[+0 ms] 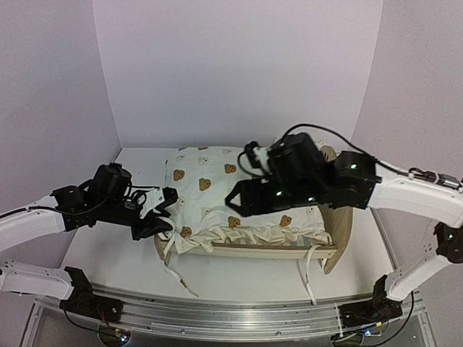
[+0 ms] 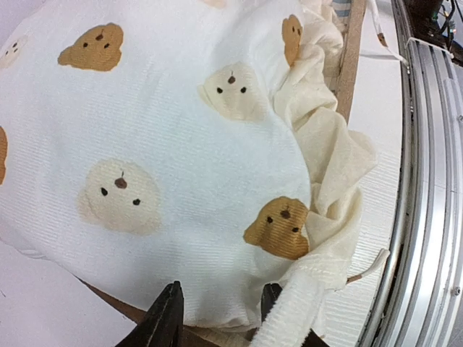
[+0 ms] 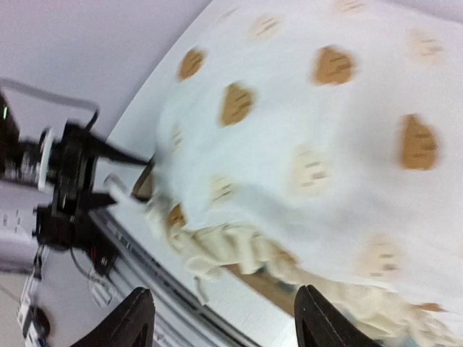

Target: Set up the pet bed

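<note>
The pet bed (image 1: 289, 251) sits in the middle of the white table (image 1: 108, 253), a small frame of pale, smooth wood. Its long axis runs left to right in the top view. The rounded headboard (image 1: 340, 231) stands upright at the bed's right end, and the foot end points toward the left arm. A cream cushion (image 1: 210, 195) lies on the bed and covers nearly all of it. Its cloth is soft and finely ribbed, printed with brown and pale bear faces. A gathered, crumpled frill edges it and spills over the bed's near side rail. Thin cream ties (image 1: 173, 278) hang from that frill down onto the table in front of the bed. A sliver of blue-and-white striped cloth (image 1: 312, 243) peeks out beside the headboard. The left gripper (image 1: 163, 212) is at the bed's foot end with its jaws spread. In the left wrist view its dark fingers (image 2: 168, 318) stand either side of the cushion's bulging edge, and I cannot tell whether they touch it. The right gripper (image 1: 235, 204) hovers over the middle of the bed, above the cushion, its jaws wide apart and holding nothing. The right wrist view is blurred. A grooved metal rail (image 2: 427, 181) runs along the table's near edge, in front of the bed.
</note>
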`<state>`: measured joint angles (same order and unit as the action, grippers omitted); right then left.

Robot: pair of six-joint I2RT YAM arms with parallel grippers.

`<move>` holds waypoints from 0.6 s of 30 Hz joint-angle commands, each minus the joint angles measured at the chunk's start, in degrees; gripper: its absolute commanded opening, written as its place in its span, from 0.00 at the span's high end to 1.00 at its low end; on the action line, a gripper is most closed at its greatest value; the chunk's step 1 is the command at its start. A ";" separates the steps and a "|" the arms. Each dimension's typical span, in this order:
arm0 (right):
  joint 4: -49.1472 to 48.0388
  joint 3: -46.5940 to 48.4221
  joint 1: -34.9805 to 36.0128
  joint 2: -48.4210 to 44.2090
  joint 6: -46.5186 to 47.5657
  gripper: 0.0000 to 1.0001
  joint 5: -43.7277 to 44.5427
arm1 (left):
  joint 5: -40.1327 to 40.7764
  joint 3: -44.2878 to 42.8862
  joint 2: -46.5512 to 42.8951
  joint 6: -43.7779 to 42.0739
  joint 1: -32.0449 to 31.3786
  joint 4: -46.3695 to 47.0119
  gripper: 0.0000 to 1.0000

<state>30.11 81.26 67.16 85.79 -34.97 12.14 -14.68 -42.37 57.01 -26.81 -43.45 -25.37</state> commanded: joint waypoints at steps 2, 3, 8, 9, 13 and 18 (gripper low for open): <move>13.14 -0.93 -10.26 -6.04 -3.84 0.29 13.92 | -3.63 -4.30 0.92 -3.90 0.12 -2.42 0.53; 14.38 0.41 -12.28 -5.41 -2.77 0.27 14.15 | -6.65 -6.00 0.93 -5.13 0.12 -5.24 0.48; 18.53 10.98 -21.11 2.97 3.17 0.19 10.60 | -21.43 -17.49 1.25 -4.08 0.16 -14.08 0.27; 19.09 12.80 -23.15 4.68 3.91 0.19 9.42 | -23.13 -19.68 1.79 -3.20 0.20 -14.72 0.25; 19.21 18.31 -30.94 11.66 5.87 0.19 4.18 | -19.63 -25.61 5.93 3.83 0.75 -12.39 0.19; 19.19 24.13 -36.69 19.90 7.68 0.20 -1.20 | 3.16 -27.95 16.35 17.08 4.21 -2.19 0.18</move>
<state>47.60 100.15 33.77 101.23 -29.93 16.67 -27.67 -67.59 64.68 -20.91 -42.21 -33.26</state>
